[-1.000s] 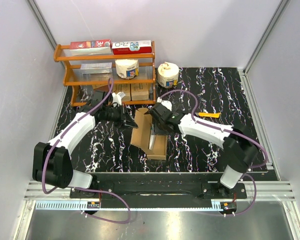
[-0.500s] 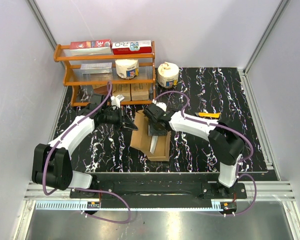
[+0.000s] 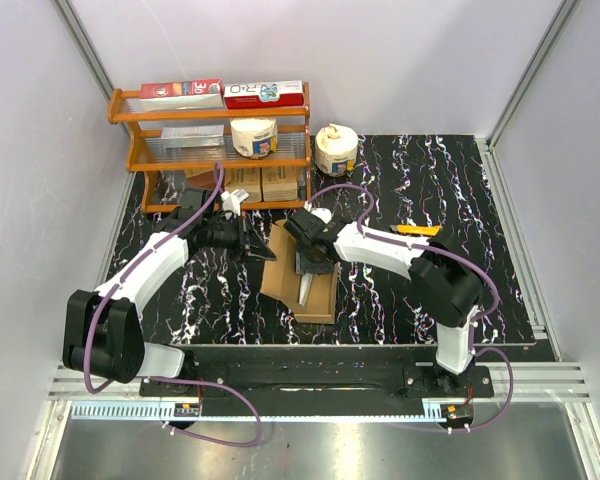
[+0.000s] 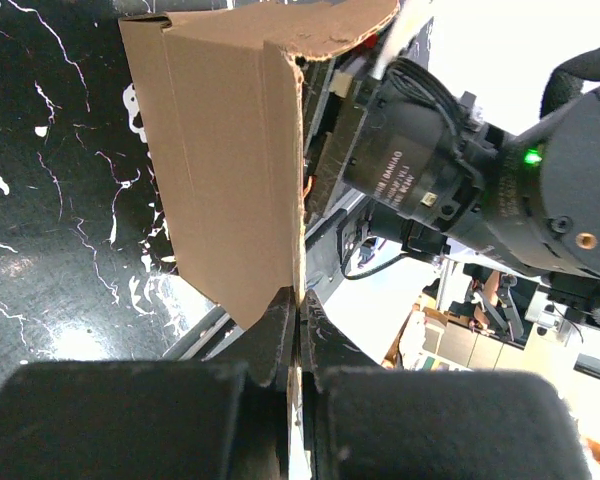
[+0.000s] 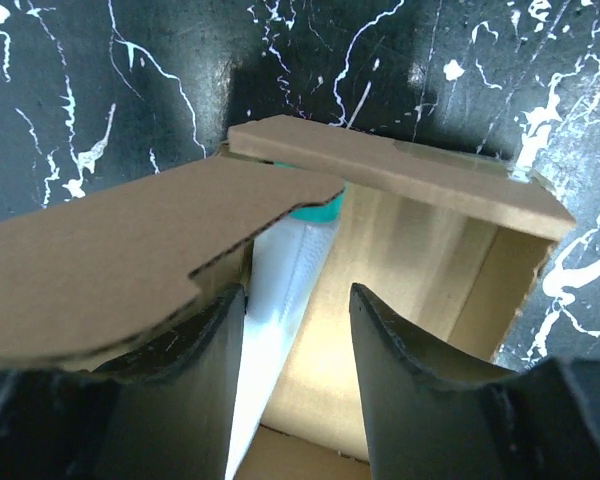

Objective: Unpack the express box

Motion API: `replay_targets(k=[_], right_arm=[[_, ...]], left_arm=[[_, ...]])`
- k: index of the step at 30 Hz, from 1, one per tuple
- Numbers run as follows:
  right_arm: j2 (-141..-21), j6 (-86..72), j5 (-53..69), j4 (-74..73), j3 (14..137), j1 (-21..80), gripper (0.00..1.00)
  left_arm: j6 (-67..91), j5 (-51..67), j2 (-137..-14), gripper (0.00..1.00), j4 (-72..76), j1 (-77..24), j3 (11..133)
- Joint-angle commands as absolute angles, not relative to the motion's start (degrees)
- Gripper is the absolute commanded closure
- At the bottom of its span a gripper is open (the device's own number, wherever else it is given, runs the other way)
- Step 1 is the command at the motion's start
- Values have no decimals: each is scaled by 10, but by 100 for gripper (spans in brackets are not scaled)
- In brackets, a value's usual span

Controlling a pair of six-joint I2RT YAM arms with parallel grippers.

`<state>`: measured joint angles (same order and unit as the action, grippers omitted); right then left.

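Observation:
The express box (image 3: 280, 278) lies open at the table's middle, a flat oblong brown carton. My left gripper (image 3: 261, 247) is shut on its raised left flap (image 4: 230, 150), pinching the flap's edge between the fingertips (image 4: 298, 300). My right gripper (image 3: 311, 268) is open and reaches down into the box. In the right wrist view its fingers (image 5: 295, 300) straddle a white packet (image 5: 280, 290) with a teal end (image 5: 318, 208) lying along the box's inner left wall, under the flap (image 5: 130, 260). The box's far wall (image 5: 400, 175) shows beyond it.
An orange shelf rack (image 3: 130, 152) stands at the back left with red-and-white cartons (image 3: 180, 90), a tape roll (image 3: 253, 137) and small brown boxes (image 3: 262, 183). Another roll (image 3: 335, 150) sits beside it. A yellow cutter (image 3: 418, 230) lies right of the box.
My right gripper has moved left and down into the open box, its arm folding closer. My left gripper has kept hold of the flap, staying in place.

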<state>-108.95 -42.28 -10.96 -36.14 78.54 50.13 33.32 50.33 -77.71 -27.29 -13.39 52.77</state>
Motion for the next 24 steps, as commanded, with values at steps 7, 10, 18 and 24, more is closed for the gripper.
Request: replay_targets(k=[7, 10, 18, 24], right_arm=[[-1111, -416, -108, -336, 782, 503, 53], [-1108, -417, -105, -334, 775, 503, 61], [-1068, -414, -109, -330, 782, 503, 82], [-977, -394, -112, -294, 787, 502, 80]], left_arm=[[345, 516, -749, 100, -246, -126, 542], [346, 512, -749, 100, -247, -124, 543], [305, 439, -764, 100, -320, -123, 581], [275, 365, -780, 100, -381, -123, 623]])
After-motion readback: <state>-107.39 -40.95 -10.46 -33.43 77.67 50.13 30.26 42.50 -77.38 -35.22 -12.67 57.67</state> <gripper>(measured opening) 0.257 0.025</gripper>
